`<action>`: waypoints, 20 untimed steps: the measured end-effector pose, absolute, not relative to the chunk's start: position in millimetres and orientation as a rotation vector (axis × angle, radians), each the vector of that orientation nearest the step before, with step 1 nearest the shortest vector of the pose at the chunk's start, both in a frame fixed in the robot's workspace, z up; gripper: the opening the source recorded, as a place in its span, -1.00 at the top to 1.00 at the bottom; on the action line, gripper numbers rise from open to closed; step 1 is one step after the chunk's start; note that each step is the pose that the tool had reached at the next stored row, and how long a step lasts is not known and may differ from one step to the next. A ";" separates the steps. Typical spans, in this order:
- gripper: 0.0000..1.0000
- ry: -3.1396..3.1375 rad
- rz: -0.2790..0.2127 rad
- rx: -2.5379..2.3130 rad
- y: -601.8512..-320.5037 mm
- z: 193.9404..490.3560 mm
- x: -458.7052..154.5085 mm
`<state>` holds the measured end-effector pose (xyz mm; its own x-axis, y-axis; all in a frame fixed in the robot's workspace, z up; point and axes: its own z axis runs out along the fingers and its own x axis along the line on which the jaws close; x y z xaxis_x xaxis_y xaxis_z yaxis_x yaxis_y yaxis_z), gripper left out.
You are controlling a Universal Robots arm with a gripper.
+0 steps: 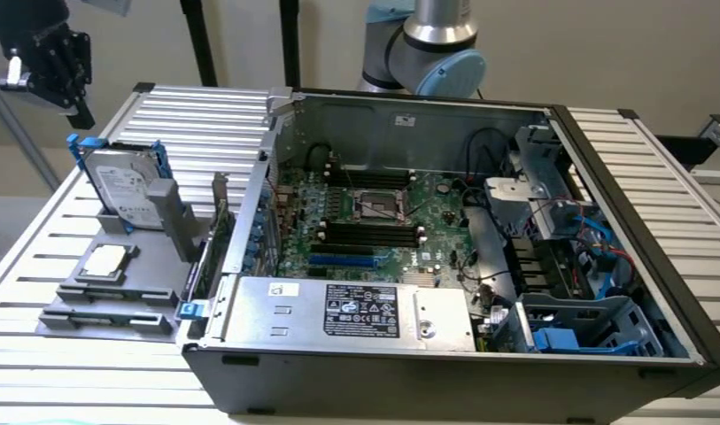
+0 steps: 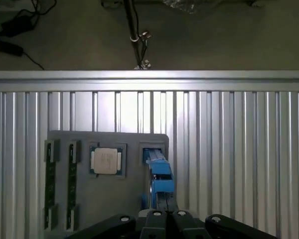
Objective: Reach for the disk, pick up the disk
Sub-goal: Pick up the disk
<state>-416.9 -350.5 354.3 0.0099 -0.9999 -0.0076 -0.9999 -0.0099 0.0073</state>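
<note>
Exterior view puts the gripper [image 1: 76,111] just above the disk [image 1: 123,188] standing on edge in its grey holder [image 1: 100,314] on the bench [image 1: 194,124], so I judge the reach nearly done; the fingers [image 2: 157,221] look closed and empty, and must open above its top edge.

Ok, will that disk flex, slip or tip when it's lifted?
Probably rigid: the disk is a metal-cased slab. It stands on edge in the grey holder, so a sideways nudge could tip it. Its blue rails look smooth plastic, possibly slippery.
</note>
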 end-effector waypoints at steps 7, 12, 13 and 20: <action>0.65 2.197 0.017 -2.247 -350.5 354.3 -416.2; 0.29 2.196 0.017 -2.246 -350.5 353.2 -416.2; 0.17 2.196 0.017 -2.247 -350.5 352.6 -416.2; -0.07 2.197 0.017 -2.247 -350.3 342.7 -416.2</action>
<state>-416.2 -350.3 342.7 0.0226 -0.9997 -0.0075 -0.9997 -0.0227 0.0081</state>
